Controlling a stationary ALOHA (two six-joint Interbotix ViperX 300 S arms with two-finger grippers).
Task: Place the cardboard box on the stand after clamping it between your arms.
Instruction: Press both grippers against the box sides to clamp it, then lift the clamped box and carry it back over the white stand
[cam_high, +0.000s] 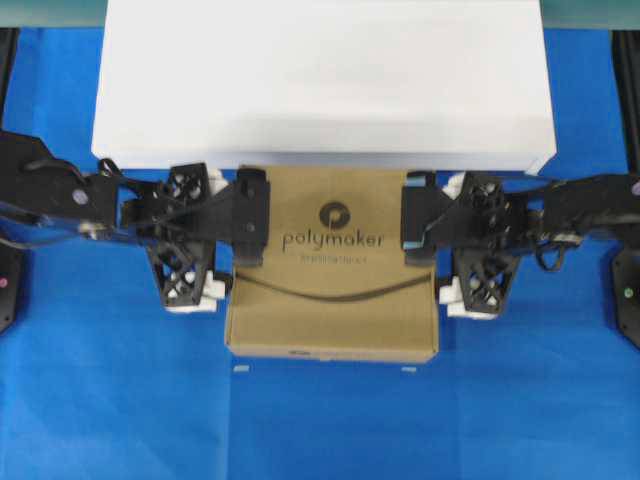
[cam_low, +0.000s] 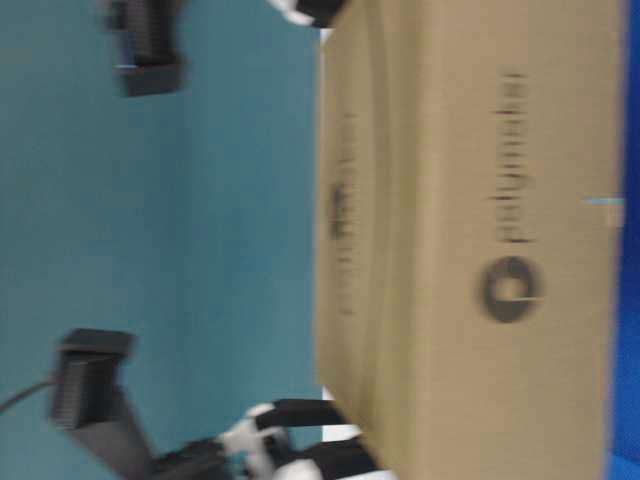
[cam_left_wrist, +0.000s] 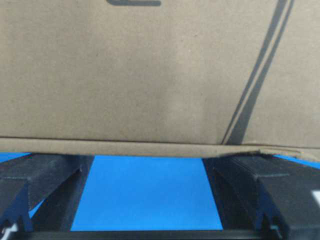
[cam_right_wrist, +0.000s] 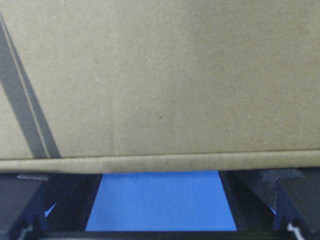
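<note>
Beside our flat brown cardboard box (cam_high: 331, 265) sits the wide white stand (cam_high: 322, 85) — our left gripper (cam_high: 250, 217) and right gripper (cam_high: 420, 222), jaws spread wide, press the box's sides.

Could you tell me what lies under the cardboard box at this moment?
Both wrist views show blue cloth below the edge of the cardboard box, between the fingers of the open left hand and right hand. Anything under the box's middle is covered from every view.
</note>
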